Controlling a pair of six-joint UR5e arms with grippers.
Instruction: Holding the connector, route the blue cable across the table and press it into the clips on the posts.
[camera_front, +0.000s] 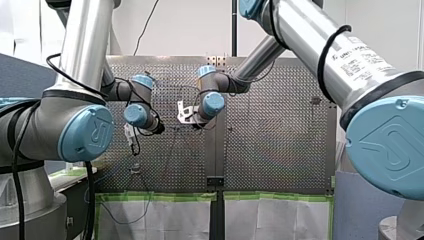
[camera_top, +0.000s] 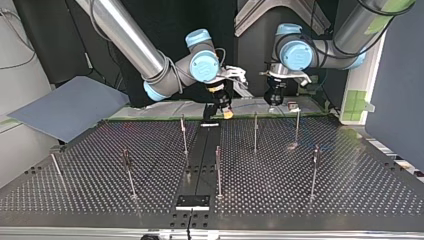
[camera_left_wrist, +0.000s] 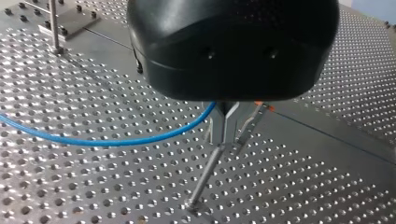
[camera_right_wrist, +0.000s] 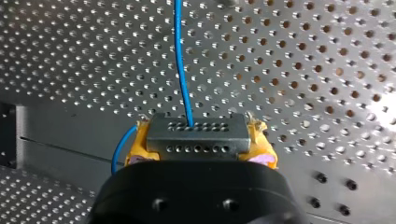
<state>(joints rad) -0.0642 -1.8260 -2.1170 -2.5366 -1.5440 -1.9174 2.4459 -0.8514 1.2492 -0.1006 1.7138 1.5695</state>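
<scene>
The work sits at the table's (camera_top: 350, 165) edge nearest the arm bases, with most of the posts out across the table not yet visited. The right gripper (camera_right_wrist: 200, 142) is clamped on the grey connector (camera_right_wrist: 196, 133), its yellow pads (camera_right_wrist: 140, 142) squeezing either end. The blue cable (camera_right_wrist: 182, 65) leaves the connector's face and runs ahead over the perforated plate. In the left wrist view the cable sweeps in a low arc over the table and rises to the left gripper (camera_left_wrist: 224, 128). Its metal fingers (camera_left_wrist: 217, 128) are drawn close together and seem to pinch the cable, though the housing hides the actual contact. They hang directly over the top of a slim post (camera_left_wrist: 205, 175). The step in hand looks like the first clip: no cable can be seen seated on any post. The next move probably calls for the left gripper to bring the cable down squarely onto that post's clip. Meanwhile the right gripper should hold the connector steady and leave enough slack that the line neither kinks nor pulls free.
</scene>
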